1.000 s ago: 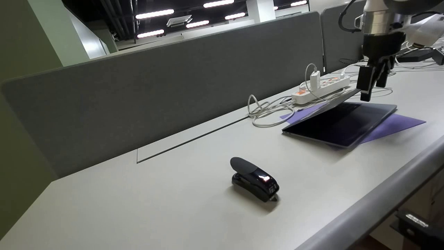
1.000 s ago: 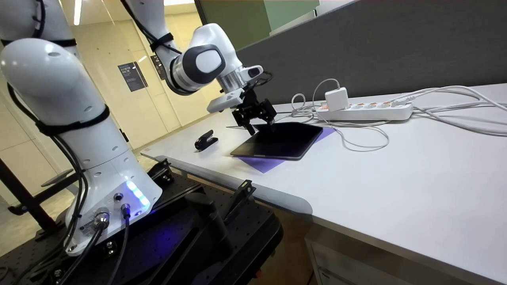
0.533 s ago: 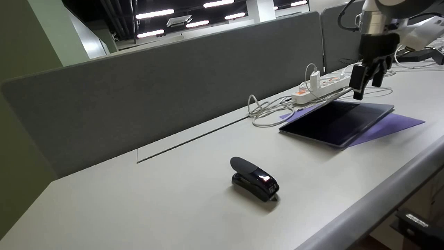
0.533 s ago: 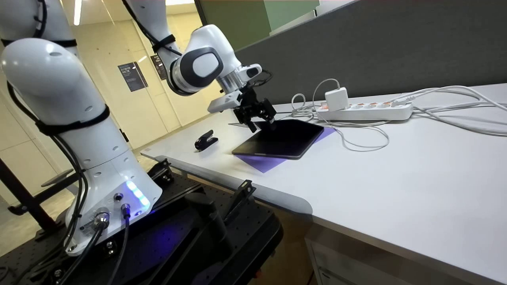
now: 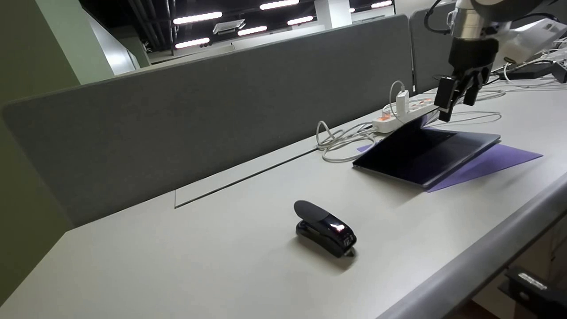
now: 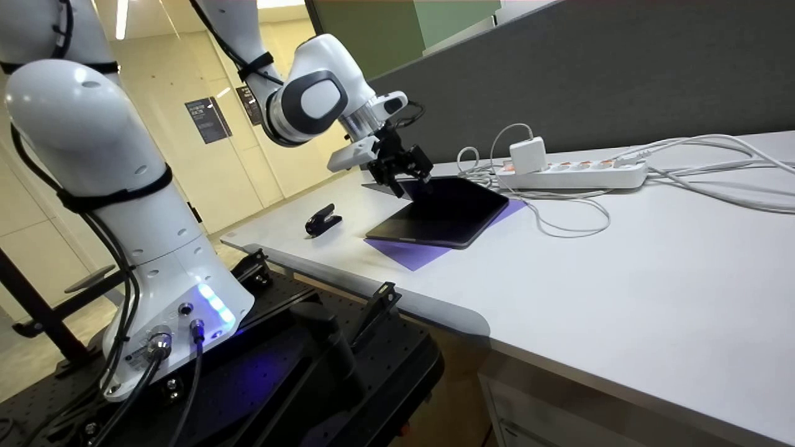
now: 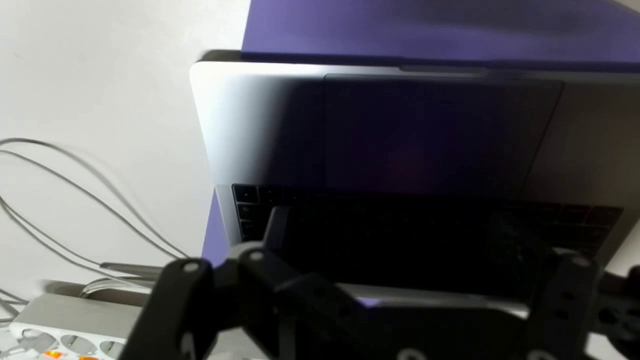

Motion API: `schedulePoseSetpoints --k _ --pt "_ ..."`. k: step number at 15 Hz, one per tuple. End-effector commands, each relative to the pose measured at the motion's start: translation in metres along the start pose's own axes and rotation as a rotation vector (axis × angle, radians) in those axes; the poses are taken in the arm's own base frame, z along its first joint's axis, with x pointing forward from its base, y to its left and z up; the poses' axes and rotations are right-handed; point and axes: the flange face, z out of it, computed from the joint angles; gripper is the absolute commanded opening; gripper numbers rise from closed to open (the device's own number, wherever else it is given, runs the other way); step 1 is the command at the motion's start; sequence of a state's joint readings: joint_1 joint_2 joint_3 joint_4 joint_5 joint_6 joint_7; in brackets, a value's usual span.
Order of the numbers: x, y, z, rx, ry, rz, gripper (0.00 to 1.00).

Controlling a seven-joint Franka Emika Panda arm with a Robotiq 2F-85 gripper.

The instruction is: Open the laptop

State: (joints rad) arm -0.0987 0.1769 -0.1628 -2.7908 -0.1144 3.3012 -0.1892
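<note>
The laptop point(image 5: 443, 150) is thin and dark grey, part open, with its lid point(image 5: 390, 141) raised at a slant over the base. In an exterior view the laptop point(image 6: 428, 226) shows its dark base, and its lid point(image 6: 459, 189) stands behind. The wrist view shows the laptop's trackpad side point(image 7: 425, 135) and dark keyboard, with the lid low in the picture. My gripper point(image 5: 457, 110) is open, fingers apart, at the lid's upper edge on its inner side. It also shows in an exterior view point(image 6: 412, 185) and the wrist view point(image 7: 392, 225). Exact finger contact is hard to tell.
A purple sheet point(image 5: 491, 161) lies under the laptop. A white power strip point(image 6: 571, 176) with a charger and loose cables point(image 5: 341, 141) stands behind, before a grey partition point(image 5: 221, 110). A black stapler-like object point(image 5: 325, 228) lies on the desk. The desk's front edge point(image 5: 478, 257) is rounded.
The lid has risen and opened wider. My gripper has moved up and back with the lid's edge, fingers still apart. The laptop base has slid slightly over the purple sheet.
</note>
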Motion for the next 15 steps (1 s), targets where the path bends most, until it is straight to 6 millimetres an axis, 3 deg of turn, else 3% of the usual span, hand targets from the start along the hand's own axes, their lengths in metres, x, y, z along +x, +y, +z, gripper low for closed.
schedulePoseSetpoints --k 1,11,14,15 --pt "0.015 0.005 -0.02 -0.015 0.071 0.03 1.0" --pt "0.036 0.024 -0.05 -0.036 0.127 0.088 1.0" --pt "0.042 0.034 -0.051 -0.036 0.101 0.108 1.0" --pt "0.029 0.026 -0.041 -0.033 0.093 0.082 1.0"
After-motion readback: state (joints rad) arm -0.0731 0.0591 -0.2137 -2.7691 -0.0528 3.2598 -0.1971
